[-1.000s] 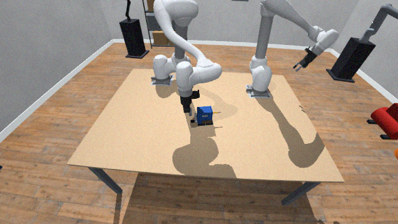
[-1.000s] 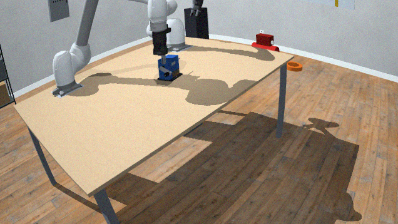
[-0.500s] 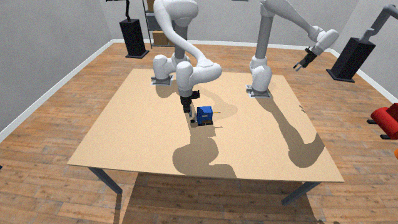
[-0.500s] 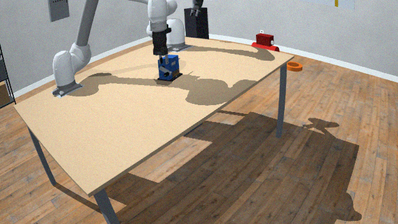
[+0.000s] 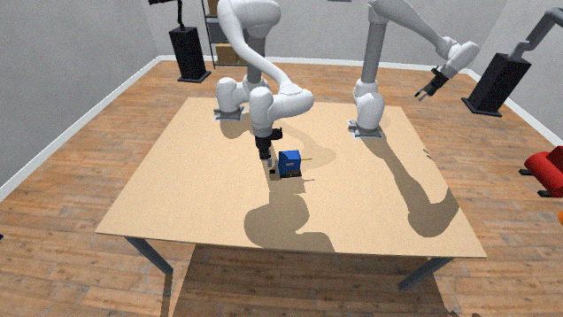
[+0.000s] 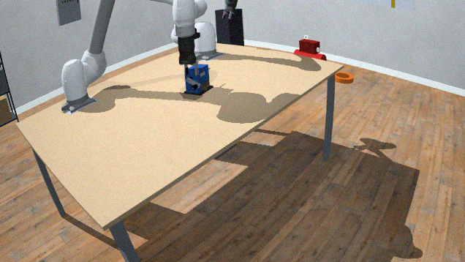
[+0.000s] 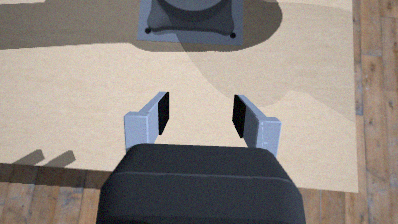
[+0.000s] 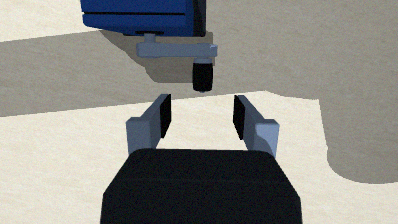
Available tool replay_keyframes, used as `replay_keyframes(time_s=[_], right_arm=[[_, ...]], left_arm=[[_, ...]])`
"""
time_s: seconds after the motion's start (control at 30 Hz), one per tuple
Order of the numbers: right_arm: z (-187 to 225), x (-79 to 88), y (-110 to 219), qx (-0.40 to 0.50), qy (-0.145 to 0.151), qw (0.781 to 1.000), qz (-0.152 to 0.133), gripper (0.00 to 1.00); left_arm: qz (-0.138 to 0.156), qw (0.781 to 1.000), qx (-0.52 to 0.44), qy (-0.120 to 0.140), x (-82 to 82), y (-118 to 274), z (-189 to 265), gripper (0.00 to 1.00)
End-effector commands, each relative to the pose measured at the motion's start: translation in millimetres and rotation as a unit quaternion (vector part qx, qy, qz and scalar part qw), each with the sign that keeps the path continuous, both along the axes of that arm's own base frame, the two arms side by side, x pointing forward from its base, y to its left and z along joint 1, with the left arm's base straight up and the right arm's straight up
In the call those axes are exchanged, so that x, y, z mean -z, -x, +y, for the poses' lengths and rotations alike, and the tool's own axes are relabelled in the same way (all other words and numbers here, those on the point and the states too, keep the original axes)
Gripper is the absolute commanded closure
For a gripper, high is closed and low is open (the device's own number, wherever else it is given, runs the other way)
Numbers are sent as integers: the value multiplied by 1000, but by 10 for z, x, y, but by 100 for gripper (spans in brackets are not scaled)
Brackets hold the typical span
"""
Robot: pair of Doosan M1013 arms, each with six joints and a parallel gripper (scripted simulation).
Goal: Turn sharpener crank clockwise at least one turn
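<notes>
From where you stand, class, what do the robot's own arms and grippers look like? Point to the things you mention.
Both arms are smooth, rounded and white, with grey tubular links. The left gripper [image 5: 420, 94] [image 7: 201, 106] and right gripper [image 5: 272, 166] [image 6: 191, 69] [image 8: 202, 108] match: black bodies, pale grey flat fingers, black pads. No cables are visible on them.

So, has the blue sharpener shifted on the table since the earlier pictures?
No, the blue sharpener shows no visible shift either way, judged against the corners of the table in the top view.
</notes>
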State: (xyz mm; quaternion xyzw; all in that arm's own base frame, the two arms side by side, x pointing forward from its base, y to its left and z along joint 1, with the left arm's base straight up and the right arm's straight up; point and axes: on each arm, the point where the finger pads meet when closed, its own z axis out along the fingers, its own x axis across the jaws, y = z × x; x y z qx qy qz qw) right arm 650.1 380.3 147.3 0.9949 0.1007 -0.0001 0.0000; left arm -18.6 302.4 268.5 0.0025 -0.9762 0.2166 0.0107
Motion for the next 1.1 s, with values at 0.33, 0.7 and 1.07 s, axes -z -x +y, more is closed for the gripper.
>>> replay_keyframes(time_s=[0.33, 0.7, 1.07], right_arm=[[3, 24, -3, 0, 0, 1000, -1, 3], [4, 145, -2, 0, 0, 1000, -1, 3], [5, 280, -2, 0, 0, 1000, -1, 3]], left_arm=[[0, 1000, 0, 0, -4, 1, 3, 0], [0, 1000, 0, 0, -4, 1, 3, 0], [0, 1000, 0, 0, -4, 1, 3, 0]])
